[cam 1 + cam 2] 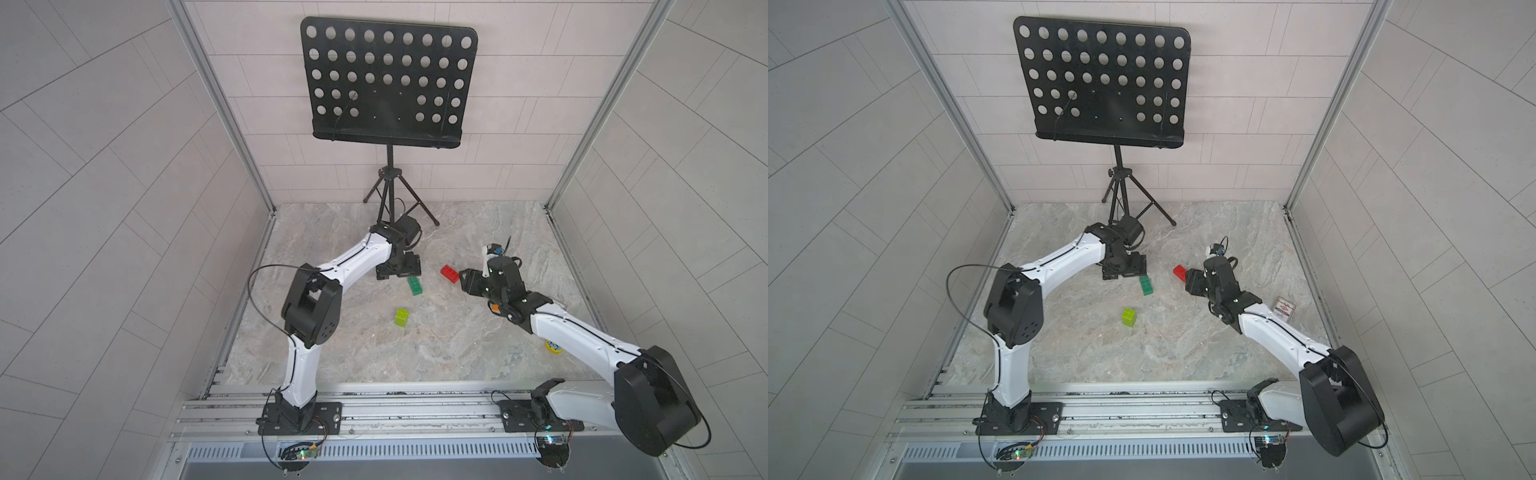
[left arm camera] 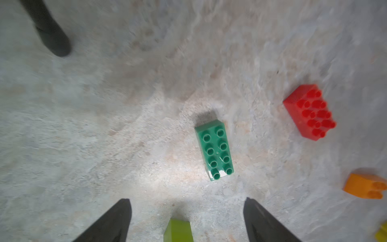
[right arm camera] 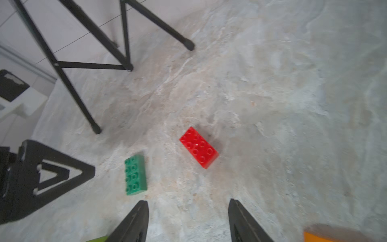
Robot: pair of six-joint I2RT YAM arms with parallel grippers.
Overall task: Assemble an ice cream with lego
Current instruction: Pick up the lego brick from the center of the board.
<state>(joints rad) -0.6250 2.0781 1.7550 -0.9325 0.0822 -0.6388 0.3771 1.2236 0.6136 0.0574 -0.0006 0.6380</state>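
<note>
Right hand [image 3: 187, 201] hovers beside the red brick [image 3: 199, 147].

Glossy plastic on a matt, stone-patterned tabletop [image 1: 436, 353].
The red brick [image 3: 199, 147] and dark green brick [image 2: 214, 149] shine smooth, and the lime-green brick [image 1: 402, 318] looks faintly translucent. The music stand [image 1: 386, 83] is matt black perforated metal. The front rails [image 1: 415, 409] are bare scuffed aluminium.
</note>
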